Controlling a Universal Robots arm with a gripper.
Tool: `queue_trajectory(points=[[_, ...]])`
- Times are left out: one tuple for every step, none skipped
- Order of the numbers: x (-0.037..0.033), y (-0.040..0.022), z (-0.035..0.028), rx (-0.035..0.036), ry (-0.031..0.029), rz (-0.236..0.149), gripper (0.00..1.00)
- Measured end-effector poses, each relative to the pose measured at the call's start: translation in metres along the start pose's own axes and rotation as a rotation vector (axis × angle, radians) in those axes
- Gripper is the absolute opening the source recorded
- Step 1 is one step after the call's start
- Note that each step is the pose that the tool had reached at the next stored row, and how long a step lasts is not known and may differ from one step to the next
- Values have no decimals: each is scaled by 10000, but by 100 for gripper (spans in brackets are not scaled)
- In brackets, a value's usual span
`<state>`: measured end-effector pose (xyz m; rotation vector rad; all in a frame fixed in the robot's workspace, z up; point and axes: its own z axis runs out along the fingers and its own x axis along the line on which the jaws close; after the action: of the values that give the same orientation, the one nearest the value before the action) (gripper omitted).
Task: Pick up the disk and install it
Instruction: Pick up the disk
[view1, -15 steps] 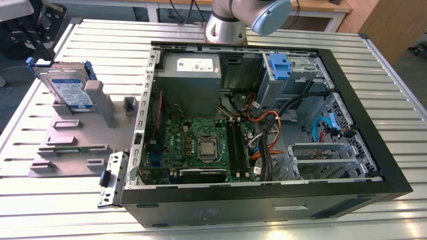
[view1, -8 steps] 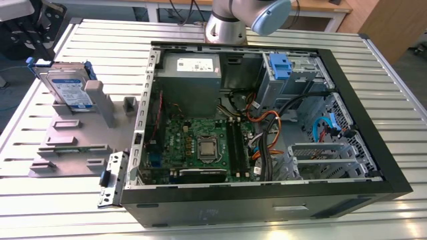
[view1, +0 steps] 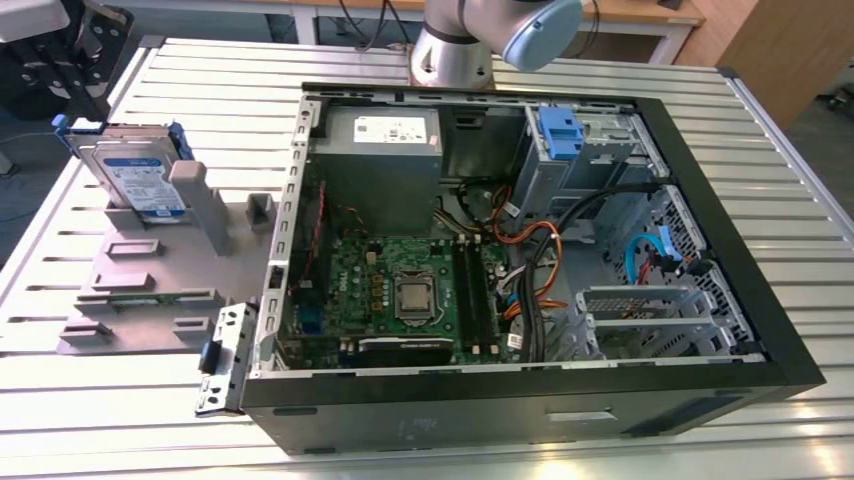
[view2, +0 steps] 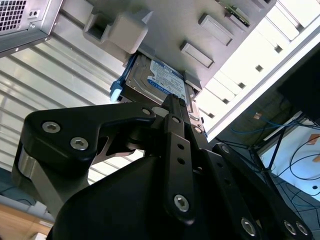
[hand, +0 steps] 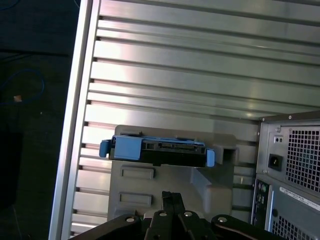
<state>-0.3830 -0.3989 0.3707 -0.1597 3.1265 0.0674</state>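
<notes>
We hold our fingers (hand: 167, 202) pinched together on nothing just above the flat silver blue-framed hard disk (view1: 131, 172), which stands long axis upright in the grey moulded stand (view1: 147, 275) beside the open black computer case (view1: 747, 330).

Gripper cropped, disk partly hidden

In the exterior view, the upper left corner of the frame cuts off the gripper (view1: 83, 95), and the top edge cuts off the arm (view1: 467, 40). The disk's (view1: 134, 170) lower end is sunk out of sight in the grey holder (view1: 147, 290). In the second wrist view, the gripper's black body covers the disk's near end.
</notes>
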Motion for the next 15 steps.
queue_trajectory(points=[[0, 0, 0, 0, 1, -9, 11], [0, 0, 0, 0, 1, -18, 11], [0, 0, 0, 0, 1, -27, 11], [0, 0, 0, 0, 2, -35, 11], [0, 0, 0, 0, 2, -44, 11], [0, 0, 0, 0, 3, -52, 11], [0, 0, 0, 0, 3, -61, 11], [0, 0, 0, -1, 3, -70, 11], [0, 0, 0, -1, 4, -79, 11], [0, 0, 0, -1, 4, -88, 11], [0, 0, 0, -1, 5, -97, 11], [0, 0, 0, -1, 5, -107, 11], [0, 0, 0, -1, 5, -116, 11], [0, 0, 0, -2, 5, -125, 11], [0, 0, 0, -2, 6, -134, 11]])
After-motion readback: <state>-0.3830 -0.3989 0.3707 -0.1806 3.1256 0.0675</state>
